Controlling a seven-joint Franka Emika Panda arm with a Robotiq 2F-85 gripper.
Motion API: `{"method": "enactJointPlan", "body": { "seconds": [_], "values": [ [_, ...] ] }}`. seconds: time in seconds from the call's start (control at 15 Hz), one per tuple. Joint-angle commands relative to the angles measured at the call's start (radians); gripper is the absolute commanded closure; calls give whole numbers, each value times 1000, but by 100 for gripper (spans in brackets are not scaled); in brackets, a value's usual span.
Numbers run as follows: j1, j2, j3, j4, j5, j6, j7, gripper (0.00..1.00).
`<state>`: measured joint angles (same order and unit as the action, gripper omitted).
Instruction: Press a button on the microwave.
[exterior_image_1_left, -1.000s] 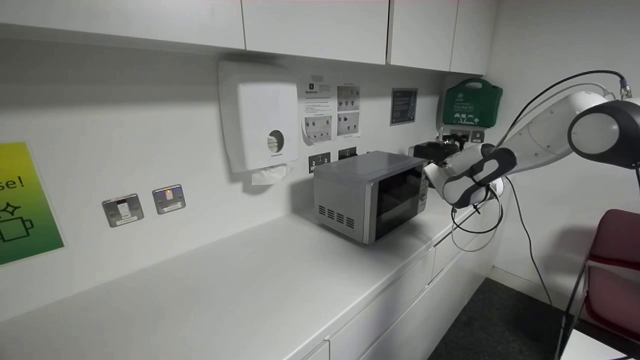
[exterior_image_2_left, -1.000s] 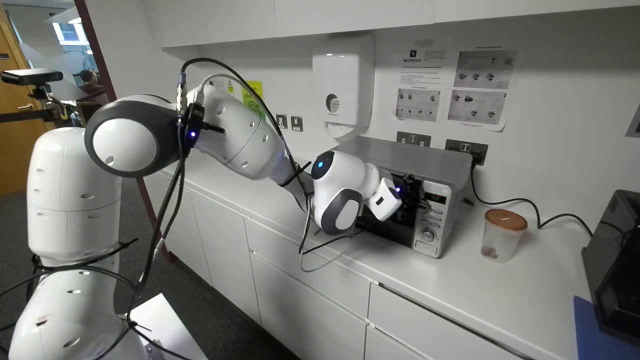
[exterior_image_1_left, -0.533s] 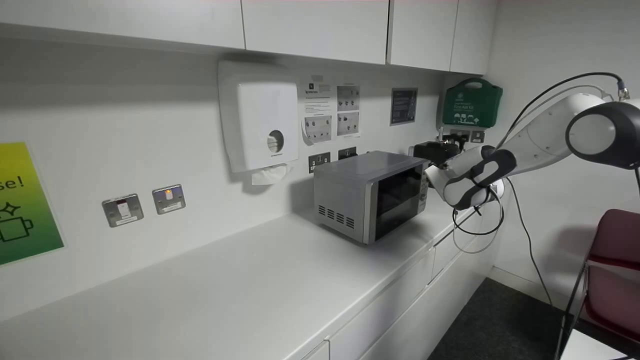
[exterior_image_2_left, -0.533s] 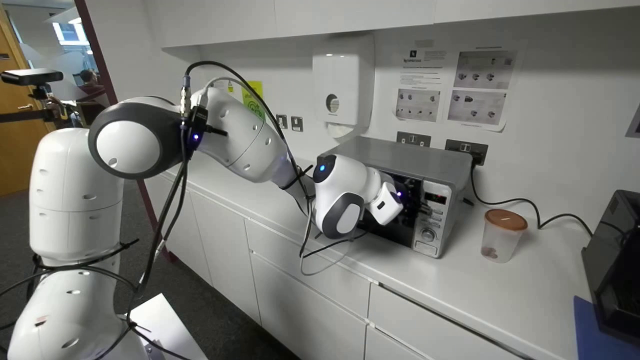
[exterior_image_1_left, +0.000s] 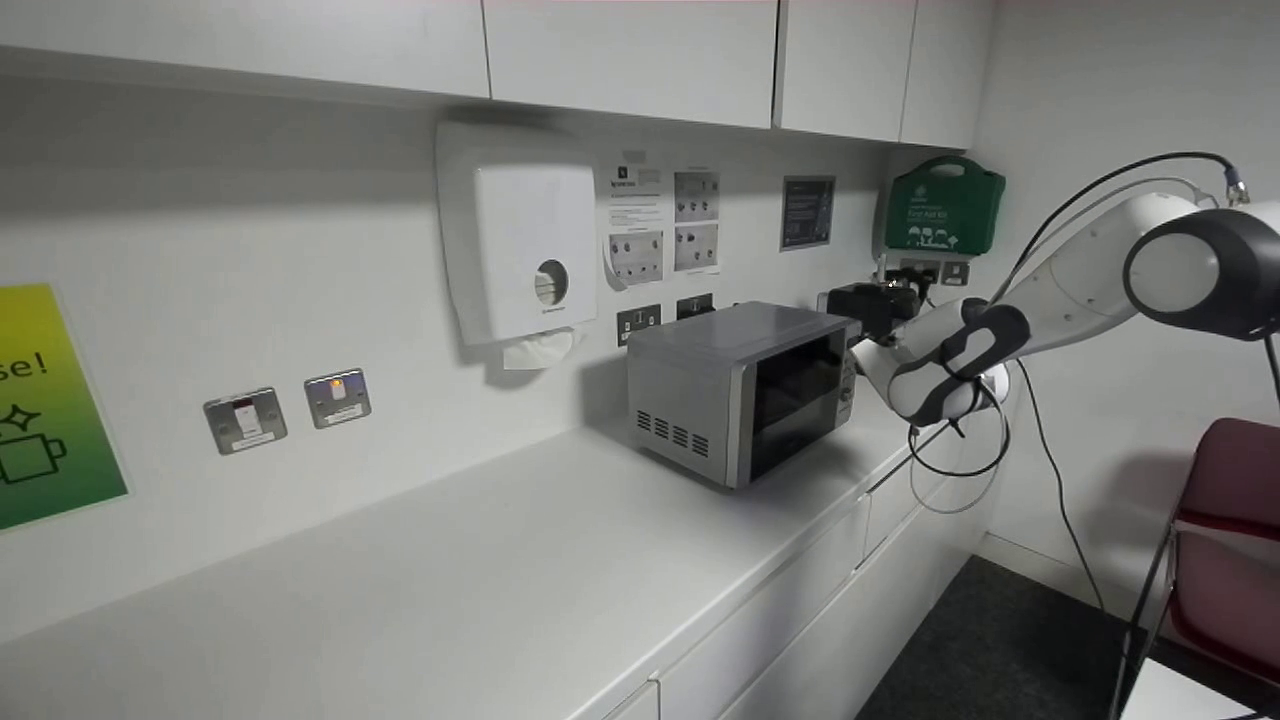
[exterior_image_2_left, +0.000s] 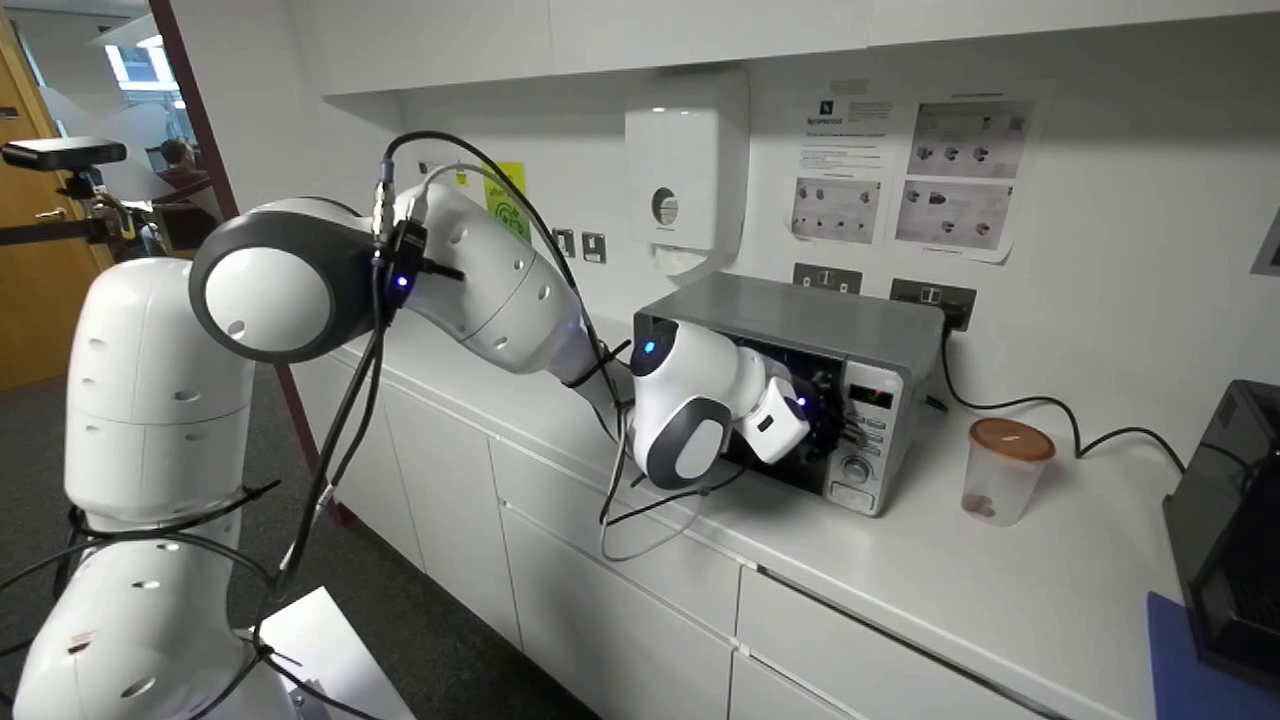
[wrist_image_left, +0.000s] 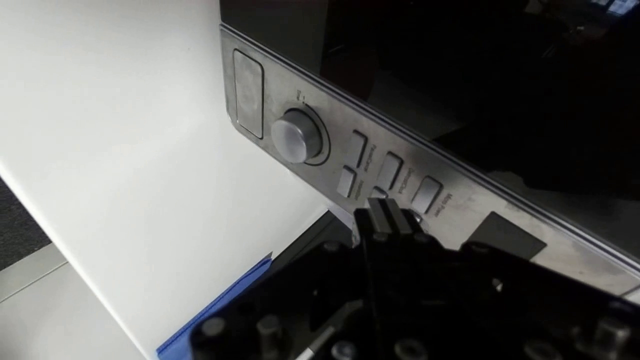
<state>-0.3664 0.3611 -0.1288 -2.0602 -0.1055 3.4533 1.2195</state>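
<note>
The grey-silver microwave stands on the counter in both exterior views (exterior_image_1_left: 690, 400) (exterior_image_2_left: 800, 305), its dark door closed. In the wrist view its control panel (wrist_image_left: 325, 100) runs diagonally, with a round knob (wrist_image_left: 296, 137), several small buttons such as the micro power button (wrist_image_left: 426, 195), and a dark display (wrist_image_left: 507, 235). My gripper (wrist_image_left: 387, 212) is shut and empty, its fingertips together in front of the lower row of buttons and partly hiding them. In an exterior view the gripper (exterior_image_2_left: 848, 432) is at the panel's button area, below the lit display. I cannot tell whether the tips touch.
A clear tub with an orange lid (exterior_image_2_left: 1008, 475) stands beside the microwave. A black machine (exterior_image_2_left: 1235, 520) and a blue item (exterior_image_2_left: 1200, 650) are farther along the counter (exterior_image_2_left: 960, 580). A white paper-towel dispenser (exterior_image_1_left: 535, 250) hangs on the wall. Cables loop under the wrist.
The arm and gripper have moved slightly downward in front of the control panel. The microwave has not moved.
</note>
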Motion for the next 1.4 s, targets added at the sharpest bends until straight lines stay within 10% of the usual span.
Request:
{"method": "enactJointPlan", "body": {
  "seconds": [0.0, 1.33],
  "values": [
    [-21, 19, 9, 26, -18, 0, -26, 100],
    [8, 74, -6, 76, 4, 0, -54, 100]
  ]
}}
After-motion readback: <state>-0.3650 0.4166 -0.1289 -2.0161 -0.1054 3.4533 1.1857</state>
